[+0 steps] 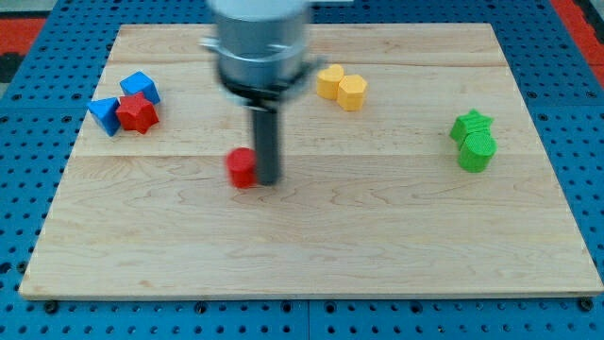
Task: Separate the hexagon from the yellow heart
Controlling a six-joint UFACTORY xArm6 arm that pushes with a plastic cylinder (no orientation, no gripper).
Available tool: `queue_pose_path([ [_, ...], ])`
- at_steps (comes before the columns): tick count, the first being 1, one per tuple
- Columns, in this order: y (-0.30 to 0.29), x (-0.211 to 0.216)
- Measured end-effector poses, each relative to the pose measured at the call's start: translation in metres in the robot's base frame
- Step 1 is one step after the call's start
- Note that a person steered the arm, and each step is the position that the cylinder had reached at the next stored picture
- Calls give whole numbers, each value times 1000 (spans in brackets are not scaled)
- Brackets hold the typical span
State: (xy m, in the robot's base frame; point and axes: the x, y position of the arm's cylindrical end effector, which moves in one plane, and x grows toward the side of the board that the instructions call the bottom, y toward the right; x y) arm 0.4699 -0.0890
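The yellow hexagon (353,93) and the yellow heart (329,81) sit touching each other near the view's top, right of centre, the heart on the left. My tip (268,179) is on the board at the middle, well below and left of them. It stands right beside a small red block (243,168), on that block's right side.
A red star (138,113) with a blue cube (140,87) and a blue triangle (104,115) clusters at the view's upper left. A green star (471,124) and a green block (477,150) touch at the right. The wooden board (311,264) lies on blue pegboard.
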Motion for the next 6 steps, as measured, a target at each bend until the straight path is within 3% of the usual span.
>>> queue_pose_path([
  [1,-88,-19],
  [3,-102,-48],
  [5,160,-122],
  [6,194,-121],
])
